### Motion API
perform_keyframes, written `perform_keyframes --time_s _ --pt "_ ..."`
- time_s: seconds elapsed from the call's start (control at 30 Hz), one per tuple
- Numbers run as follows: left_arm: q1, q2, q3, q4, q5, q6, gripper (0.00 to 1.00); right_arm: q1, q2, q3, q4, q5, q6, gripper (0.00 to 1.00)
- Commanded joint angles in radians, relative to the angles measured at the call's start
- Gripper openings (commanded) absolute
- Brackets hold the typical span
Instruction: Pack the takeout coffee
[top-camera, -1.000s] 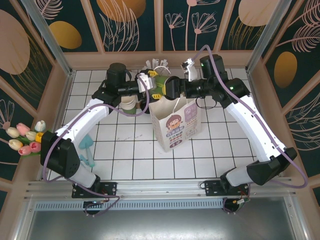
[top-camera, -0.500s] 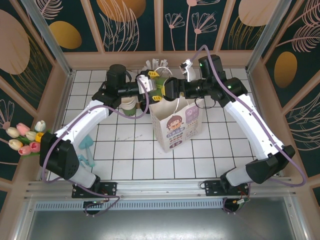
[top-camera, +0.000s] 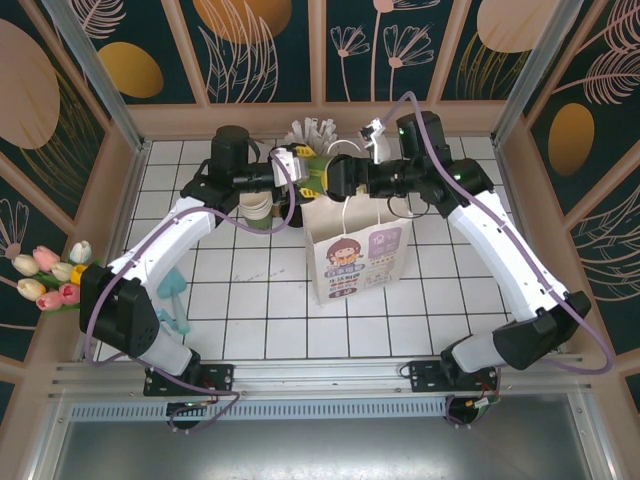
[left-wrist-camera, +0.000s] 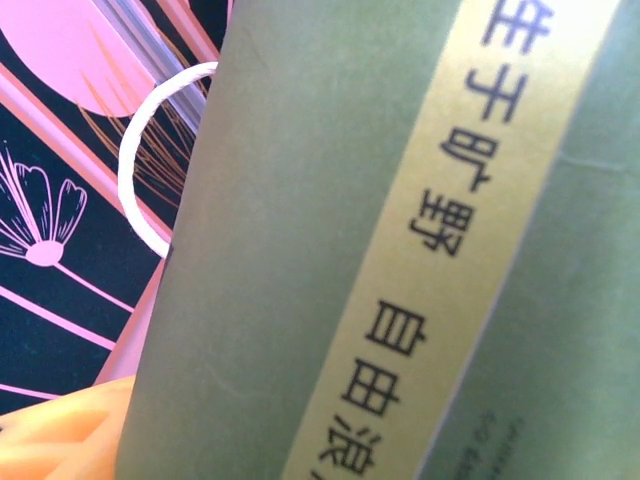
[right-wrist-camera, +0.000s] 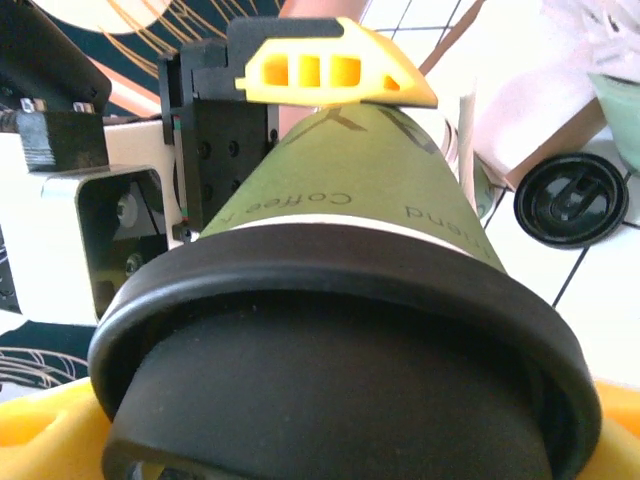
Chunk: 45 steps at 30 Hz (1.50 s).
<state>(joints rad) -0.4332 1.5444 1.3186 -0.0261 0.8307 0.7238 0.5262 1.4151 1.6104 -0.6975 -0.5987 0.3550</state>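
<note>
Two pincers on the takeout coffee (right-wrist-camera: 340, 190): left gripper (top-camera: 308, 170) clamps its side, right gripper (right-wrist-camera: 345, 445) flanks its lid (right-wrist-camera: 340, 380), grip I cannot tell.

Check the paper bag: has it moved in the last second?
Yes. On the paper bag, the right lower corner has swung slightly toward the near edge against the tiled table; the left corner has shifted slightly left.

A small dark green paper cup (top-camera: 320, 168) hangs in the air between the left gripper (top-camera: 308, 170) and the right gripper (top-camera: 333, 177), which meet nose to nose. A white paper bag with a cartoon print (top-camera: 360, 255) stands just beneath them. A stack of cream paper cups (top-camera: 258, 208) sits left of the left gripper.
</note>
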Motion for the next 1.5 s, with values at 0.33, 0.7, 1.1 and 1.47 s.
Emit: perform_keyframes --time_s 0.33,0.7,1.1,1.47 --pt "-0.013 -0.023 -0.004 0.111 0.112 -0.194 0.35 0.038 -0.117 -0.162 0.295 0.183 -0.068 0.99" --pt "-0.013 -0.027 -0.005 0.118 0.078 -0.245 0.35 0.1 -0.092 -0.121 0.251 0.249 -0.082 0.99" --pt "-0.013 -0.005 0.036 0.03 0.07 -0.157 0.36 0.075 -0.009 0.099 -0.078 0.228 -0.02 0.96" --pt "-0.013 -0.001 0.036 0.029 0.073 -0.201 0.36 0.093 -0.019 0.07 -0.006 0.231 -0.042 0.94"
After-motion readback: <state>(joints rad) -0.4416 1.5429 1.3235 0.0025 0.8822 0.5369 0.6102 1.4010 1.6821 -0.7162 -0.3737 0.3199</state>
